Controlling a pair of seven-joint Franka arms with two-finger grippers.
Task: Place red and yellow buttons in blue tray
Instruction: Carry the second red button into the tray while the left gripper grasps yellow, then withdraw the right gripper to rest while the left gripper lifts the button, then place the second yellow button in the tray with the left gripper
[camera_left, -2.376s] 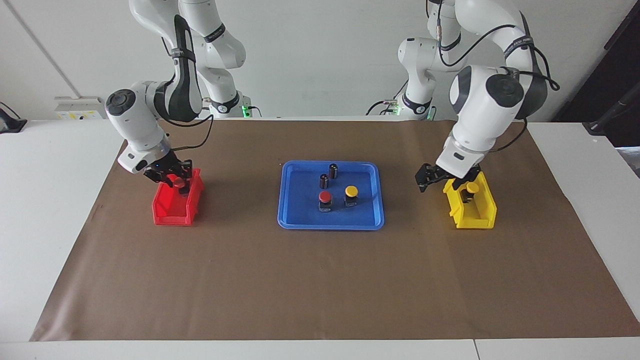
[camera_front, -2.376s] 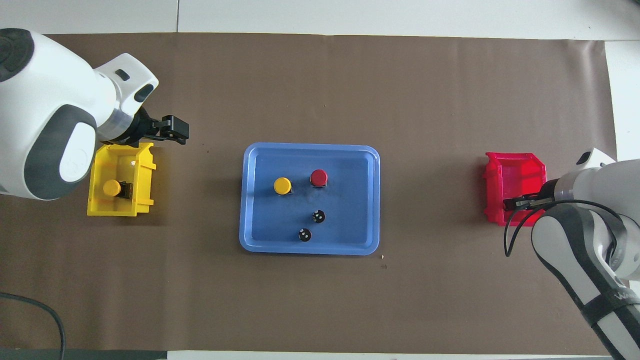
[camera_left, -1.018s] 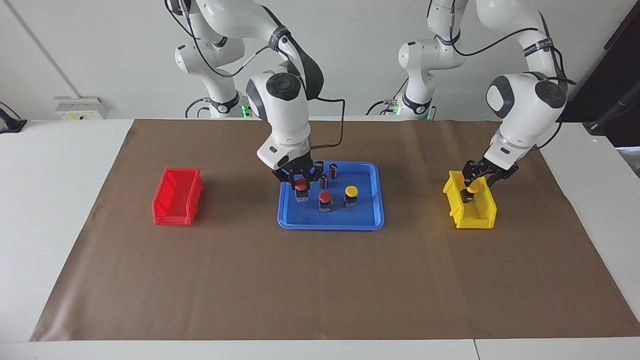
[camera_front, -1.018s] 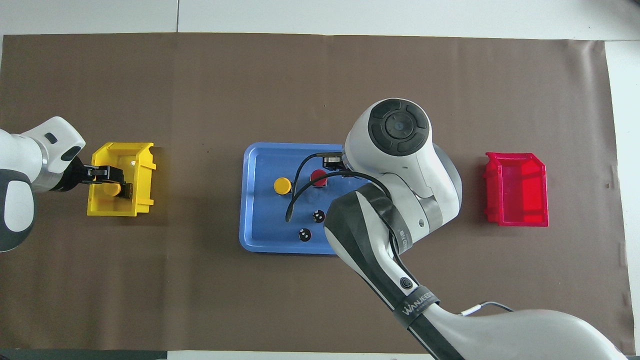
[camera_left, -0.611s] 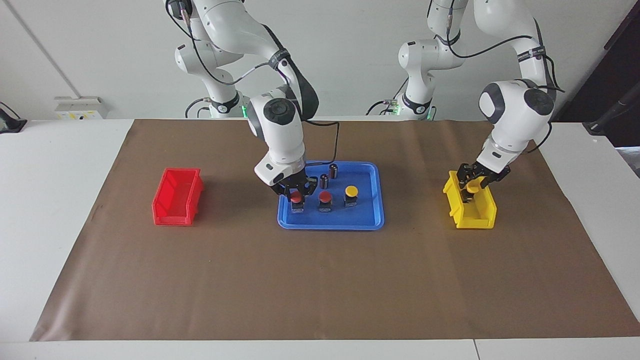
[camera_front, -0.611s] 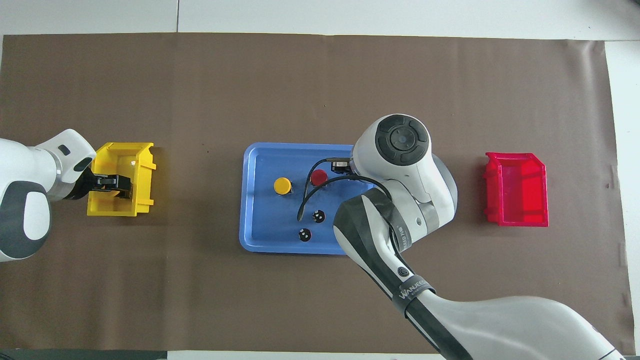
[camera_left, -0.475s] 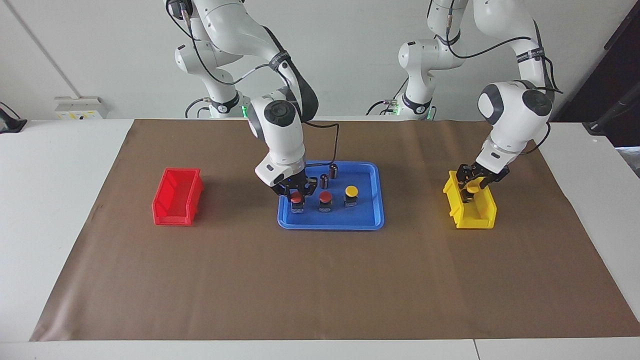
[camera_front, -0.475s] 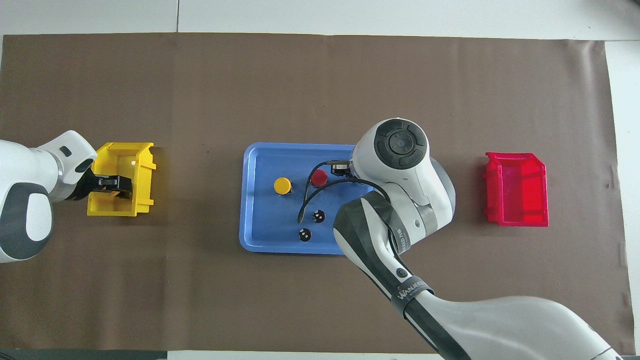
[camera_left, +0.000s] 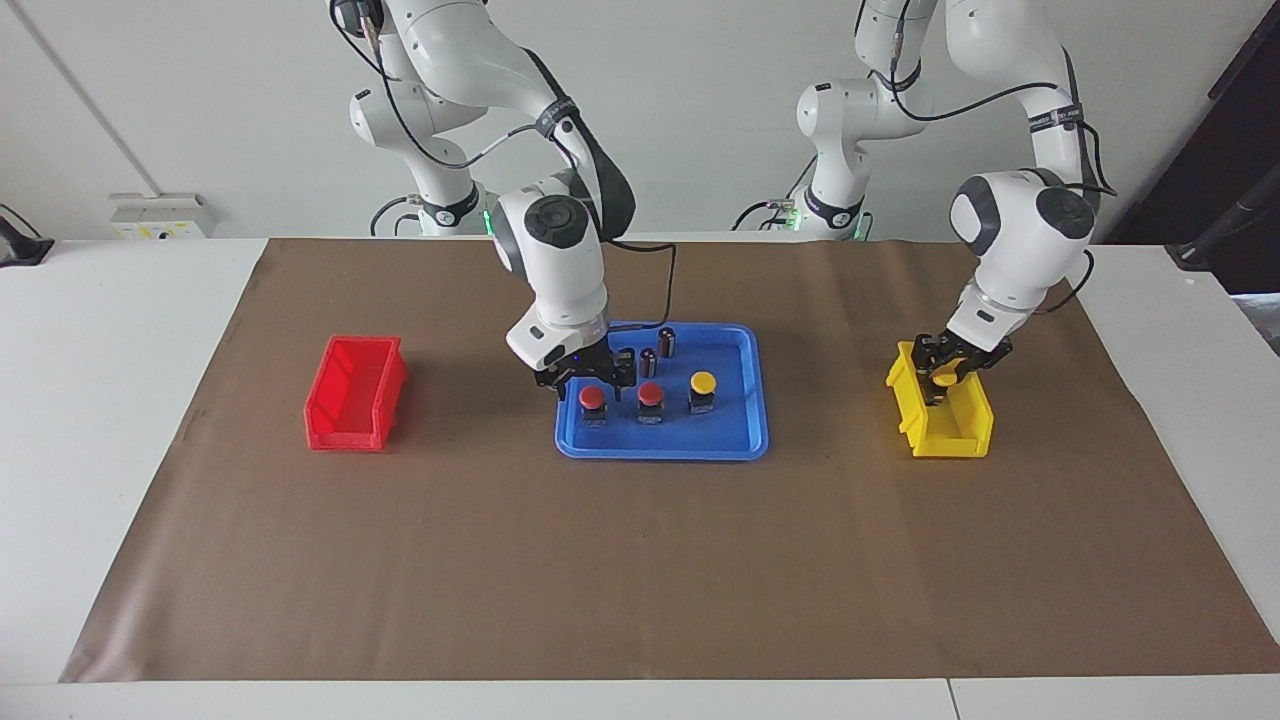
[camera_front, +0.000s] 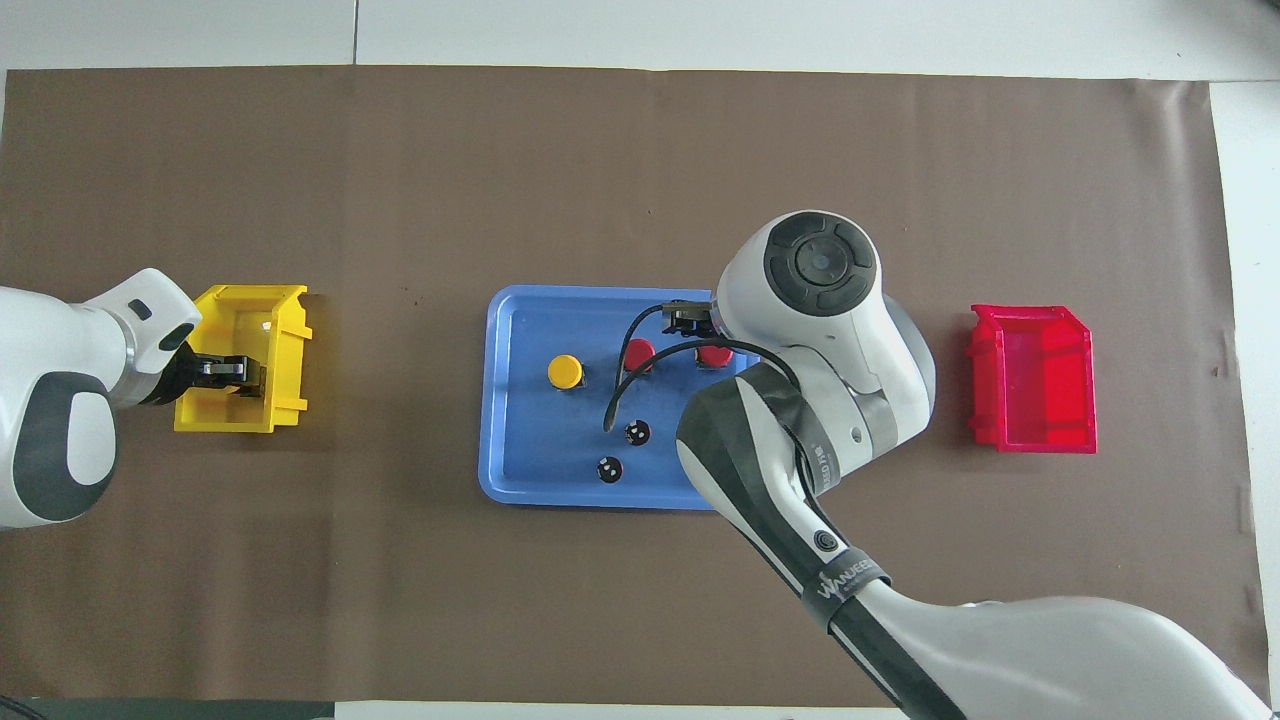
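Biggest item is the blue tray, mid-table betw. the two bins: it holds two red buttons side by side, one yellow button next to them toward the left arm's end, plus two dark capless cylinders nearer the robots. Red bin at the right arm's end looks empty. Yellow bin at the left arm's end holds the last yellow button. Left gripper is down in that bin, closing on the button's cap/body. Right gripper hangs just over the tray w/ fingers spread, nothing held, red button below it released. Risks, as I judge: yellow button may catch the bin wall on the lift & slip or tip out; right gripper could clip the upright red button or a cylinder as it moves off.
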